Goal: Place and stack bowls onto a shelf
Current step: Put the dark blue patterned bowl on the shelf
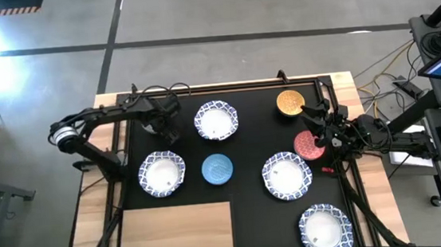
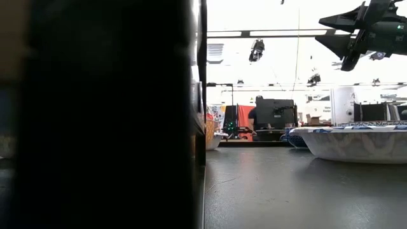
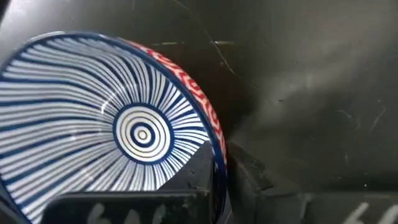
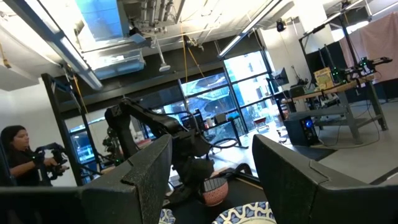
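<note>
My left gripper (image 1: 165, 127) points down at the mat's far left, shut on a small bowl (image 3: 112, 130) with a blue-and-white striped inside and a red-patterned outer wall. In the high view the gripper hides this bowl. Several white bowls with blue rims sit on the black mat (image 1: 246, 141), one (image 1: 216, 121) just right of the left gripper. A light blue bowl (image 1: 217, 168), a yellow bowl (image 1: 290, 102) and a red-pink bowl (image 1: 309, 144) also rest there. The light-wood shelf (image 1: 178, 235) lies at the near left. My right gripper (image 1: 317, 127) waits open above the right side. My left gripper holds the small bowl by its rim (image 3: 214, 158), one finger inside (image 3: 186, 183) the bowl and one outside (image 3: 249, 177) against the red wall. The fingers come from above, pointing down. Whether the bowl is lifted off the mat I cannot tell.
A black frame with rails (image 1: 225, 89) borders the mat. In the low view a dark mass (image 2: 95, 114) blocks the left half, and a large bowl (image 2: 356, 143) stands at the right. A person (image 4: 18, 155) shows in the room beyond the table.
</note>
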Controlling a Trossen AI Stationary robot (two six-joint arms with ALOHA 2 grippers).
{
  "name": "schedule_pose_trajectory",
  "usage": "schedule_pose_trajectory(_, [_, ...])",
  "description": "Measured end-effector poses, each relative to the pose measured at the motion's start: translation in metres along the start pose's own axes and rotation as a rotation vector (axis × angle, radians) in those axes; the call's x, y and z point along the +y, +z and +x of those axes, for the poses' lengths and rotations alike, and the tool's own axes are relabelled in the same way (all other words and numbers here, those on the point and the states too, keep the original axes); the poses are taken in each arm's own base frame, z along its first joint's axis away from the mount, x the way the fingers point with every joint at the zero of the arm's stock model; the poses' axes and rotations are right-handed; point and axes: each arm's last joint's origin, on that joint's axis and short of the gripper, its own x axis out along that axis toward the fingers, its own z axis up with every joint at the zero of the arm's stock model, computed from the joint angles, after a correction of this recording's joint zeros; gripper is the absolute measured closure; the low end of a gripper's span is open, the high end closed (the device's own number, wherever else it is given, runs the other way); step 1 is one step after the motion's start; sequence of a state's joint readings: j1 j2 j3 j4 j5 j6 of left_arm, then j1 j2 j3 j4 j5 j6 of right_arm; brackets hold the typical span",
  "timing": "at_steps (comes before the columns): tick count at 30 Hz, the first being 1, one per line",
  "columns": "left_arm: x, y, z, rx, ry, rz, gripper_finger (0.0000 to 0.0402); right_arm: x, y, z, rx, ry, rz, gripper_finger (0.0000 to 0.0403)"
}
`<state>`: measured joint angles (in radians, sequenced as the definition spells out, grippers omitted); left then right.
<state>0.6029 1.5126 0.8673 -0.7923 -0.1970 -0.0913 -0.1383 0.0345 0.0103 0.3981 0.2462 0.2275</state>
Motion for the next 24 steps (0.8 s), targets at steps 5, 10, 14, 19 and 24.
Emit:
schedule_pose_trajectory(5, [0.000, 0.000, -0.005, 0.008, -0.009, -0.001, 0.0396, 0.000, 0.000, 0.000, 0.000, 0.000, 0.000, 0.0190])
schedule_pose_trajectory(10, [-0.003, 0.009, -0.020, -0.013, -0.036, 0.005, 0.0394, 0.000, 0.000, 0.000, 0.000, 0.000, 0.000, 0.0190])
schedule_pose_trajectory(14, [-0.012, 0.015, -0.036, -0.049, -0.047, 0.014, 0.0394, 0.000, 0.000, 0.000, 0.000, 0.000, 0.000, 0.0190])
schedule_pose_trajectory(19, [-0.039, 0.011, -0.063, -0.115, -0.110, 0.063, 0.0394, 0.000, 0.000, 0.000, 0.000, 0.000, 0.000, 0.0190])
schedule_pose_trajectory(24, [-0.065, -0.015, -0.093, -0.141, -0.159, 0.066, 0.0395, 0.000, 0.000, 0.000, 0.000, 0.000, 0.000, 0.0190])
